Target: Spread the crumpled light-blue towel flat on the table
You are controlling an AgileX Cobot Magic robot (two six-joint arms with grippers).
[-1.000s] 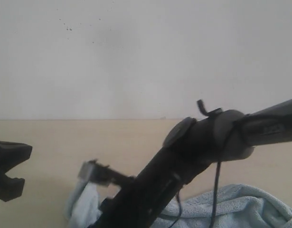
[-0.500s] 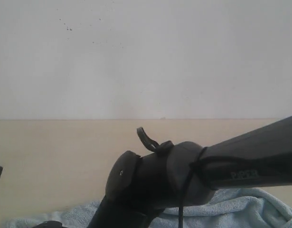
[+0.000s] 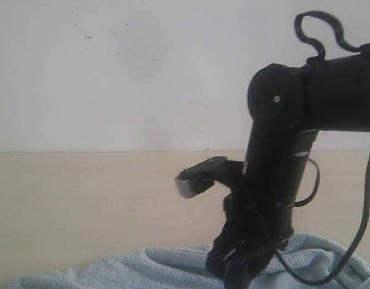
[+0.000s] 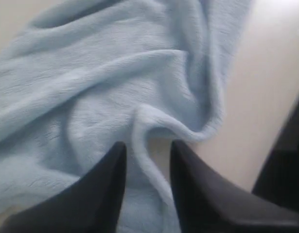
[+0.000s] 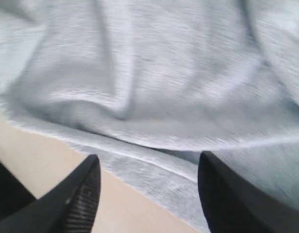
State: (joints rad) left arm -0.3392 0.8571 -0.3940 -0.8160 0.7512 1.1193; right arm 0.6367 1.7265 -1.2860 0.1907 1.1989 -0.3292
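Much bare table (image 3: 82, 205) beyond towel (image 3: 148, 272) hem

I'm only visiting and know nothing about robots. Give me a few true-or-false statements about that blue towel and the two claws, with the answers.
1. The towel is pale blue. True.
2. The towel lies perfectly flat. False: it is bunched into folds and ridges.
3. The right gripper has its jaws wide apart over the towel's edge. True.
4. The table is dark green. False: it is light beige.
5. The left gripper is lifting a mug. False: its jaws stand apart, with a ridge of towel running between them.
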